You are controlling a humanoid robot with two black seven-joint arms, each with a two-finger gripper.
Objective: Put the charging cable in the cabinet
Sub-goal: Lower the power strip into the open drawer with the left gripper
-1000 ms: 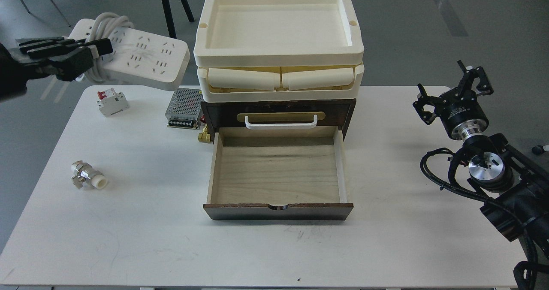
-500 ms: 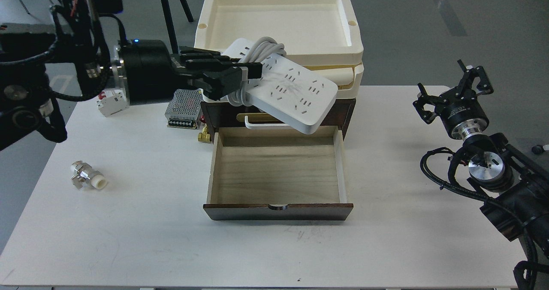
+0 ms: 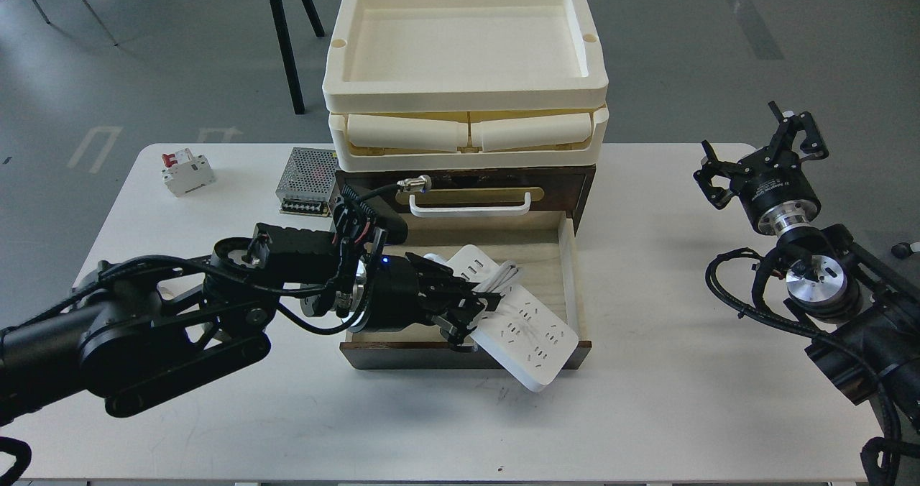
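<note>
The charging cable point(image 3: 528, 335), a flat white power strip with its cord looped round it, is held tilted over the open drawer point(image 3: 571, 270) of the dark brown cabinet point(image 3: 568, 184). Its lower corner hangs past the drawer's dark front edge. My left gripper point(image 3: 474, 303) is shut on the strip's looped cord, low over the drawer's left half. My right gripper point(image 3: 762, 159) is open and empty above the table's far right side, away from the cabinet.
Cream trays point(image 3: 467, 47) are stacked on the cabinet. A perforated metal power supply point(image 3: 307, 181) and a small white circuit breaker point(image 3: 187, 172) lie at the back left of the white table point(image 3: 647, 400). My left arm covers the table's left middle.
My left arm has swung from high at the far left across and down to above the drawer, carrying the power strip with it. The right arm has not moved.
</note>
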